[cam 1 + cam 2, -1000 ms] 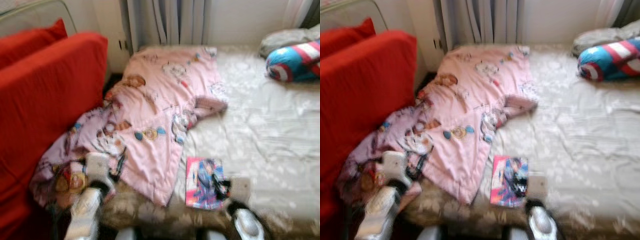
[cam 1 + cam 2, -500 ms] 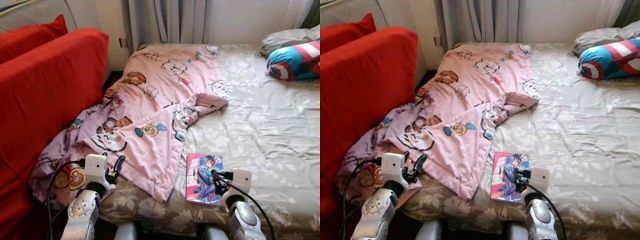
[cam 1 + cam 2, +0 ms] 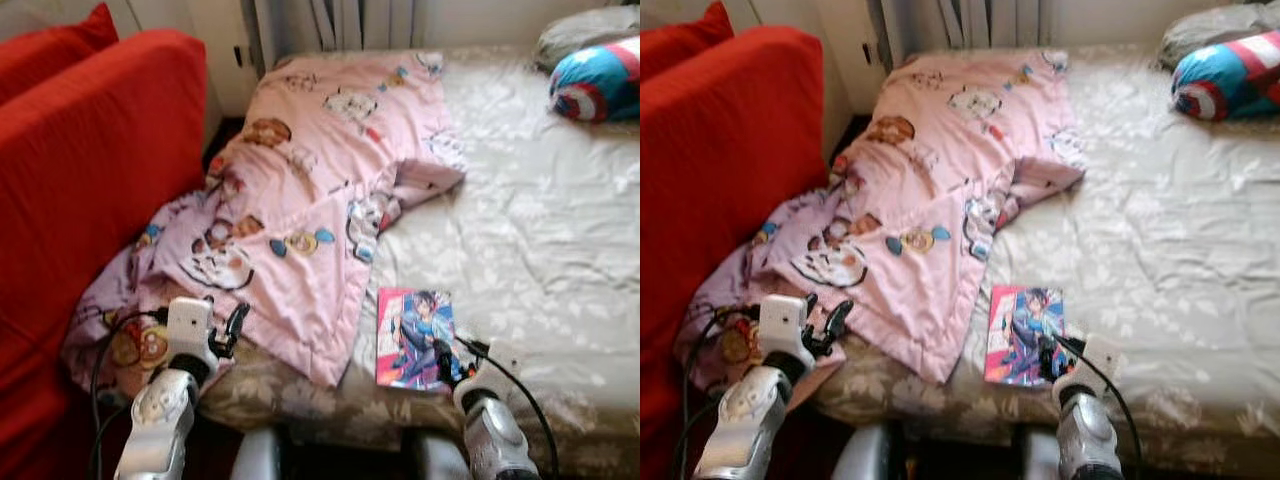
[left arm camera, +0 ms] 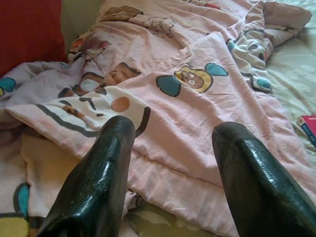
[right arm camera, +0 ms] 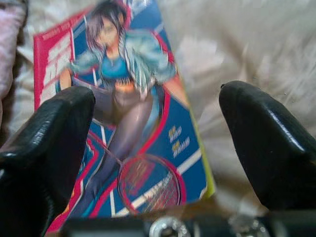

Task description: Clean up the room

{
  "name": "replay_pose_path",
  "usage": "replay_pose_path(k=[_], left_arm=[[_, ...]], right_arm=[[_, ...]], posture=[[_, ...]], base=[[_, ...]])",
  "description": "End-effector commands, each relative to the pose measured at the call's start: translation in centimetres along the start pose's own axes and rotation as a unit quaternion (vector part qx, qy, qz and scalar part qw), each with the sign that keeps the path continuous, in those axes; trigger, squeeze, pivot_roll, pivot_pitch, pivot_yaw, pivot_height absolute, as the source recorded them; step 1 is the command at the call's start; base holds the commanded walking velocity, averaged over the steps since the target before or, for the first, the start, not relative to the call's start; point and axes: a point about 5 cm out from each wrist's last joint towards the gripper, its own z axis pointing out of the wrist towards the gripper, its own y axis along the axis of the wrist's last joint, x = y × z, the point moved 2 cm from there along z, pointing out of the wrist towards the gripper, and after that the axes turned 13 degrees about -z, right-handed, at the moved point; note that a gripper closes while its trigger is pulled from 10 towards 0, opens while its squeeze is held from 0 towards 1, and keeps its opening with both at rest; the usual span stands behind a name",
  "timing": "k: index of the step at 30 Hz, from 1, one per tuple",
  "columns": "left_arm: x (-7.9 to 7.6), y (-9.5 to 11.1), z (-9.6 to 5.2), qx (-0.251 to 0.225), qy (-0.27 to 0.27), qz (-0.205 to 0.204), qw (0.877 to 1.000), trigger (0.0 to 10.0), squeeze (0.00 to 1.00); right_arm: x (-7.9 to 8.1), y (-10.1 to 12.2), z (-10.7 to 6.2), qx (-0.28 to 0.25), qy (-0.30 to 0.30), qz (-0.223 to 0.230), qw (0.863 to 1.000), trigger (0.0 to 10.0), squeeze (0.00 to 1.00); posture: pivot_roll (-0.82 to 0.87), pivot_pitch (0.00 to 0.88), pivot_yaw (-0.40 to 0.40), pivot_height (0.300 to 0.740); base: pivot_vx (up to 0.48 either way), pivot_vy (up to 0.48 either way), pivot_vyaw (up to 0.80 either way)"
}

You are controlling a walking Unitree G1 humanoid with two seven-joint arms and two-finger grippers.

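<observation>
Right gripper (image 5: 155,143) has closed in on the glossy illustrated magazine (image 3: 414,338) at the bed's (image 3: 560,230) front edge, jaws wide astride it; pickup looks imminent. Left gripper (image 4: 173,173) hovers wide over the pink cartoon-print blanket (image 3: 310,200).

Two silver arms w/ rounded metal casings, white boxy wrist blocks, thin black cables looping alongside. Left gripper (image 3: 236,325) & right gripper (image 5: 158,143): long glossy black fingers, rounded tips.

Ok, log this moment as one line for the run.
stage: reaching | right hand: open over comic book on bed | left hand: open above pink blanket
</observation>
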Motion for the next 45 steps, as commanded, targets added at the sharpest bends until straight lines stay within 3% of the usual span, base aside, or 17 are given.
replay_pose_path(k=[1,10,20,31,36,38,45], left_arm=[[0.7,-0.1,-0.5,0.009,0.007,0.001,1.000,10.0,0.00],[1.3,-0.1,-1.9,0.025,0.010,0.010,1.000,10.0,0.00],[1.0,-0.1,-2.0,0.033,0.001,0.015,0.999,10.0,0.00],[1.2,0.0,-2.2,0.039,-0.001,0.021,0.999,10.0,0.00],[1.1,0.1,-2.3,0.042,-0.004,0.022,0.999,10.0,0.00],[1.0,0.1,-2.4,0.043,-0.006,0.023,0.999,10.0,0.00],[1.1,0.0,-3.1,0.049,-0.006,0.024,0.998,10.0,0.00]], right_arm=[[0.0,-0.3,0.0,0.008,0.003,0.017,1.000,10.0,0.00],[-0.9,1.2,0.2,-0.033,0.019,0.067,0.997,10.0,0.00],[-0.7,1.4,0.1,-0.046,0.062,0.114,0.990,10.0,0.00],[-1.8,0.0,-0.5,-0.027,0.064,0.147,0.987,10.0,0.00],[-2.6,-1.1,-1.1,-0.011,0.070,0.188,0.980,10.0,0.00],[-2.4,-1.7,-1.4,-0.002,0.091,0.221,0.971,10.0,0.00],[-1.2,-2.5,-1.9,0.006,0.133,0.250,0.959,10.0,0.00]], posture=[[0.11,0.202,0.112,0.616],[0.12,0.228,0.135,0.616],[0.13,0.230,0.152,0.616],[0.14,0.232,0.166,0.616],[0.15,0.232,0.172,0.616],[0.15,0.235,0.173,0.616],[0.16,0.248,0.174,0.616]], base=[[0.000,0.000,0.00],[0.000,0.000,0.00],[0.000,0.000,0.00],[0.000,0.000,0.00],[0.000,0.000,0.00],[0.000,0.000,0.00],[0.000,0.000,0.00]])
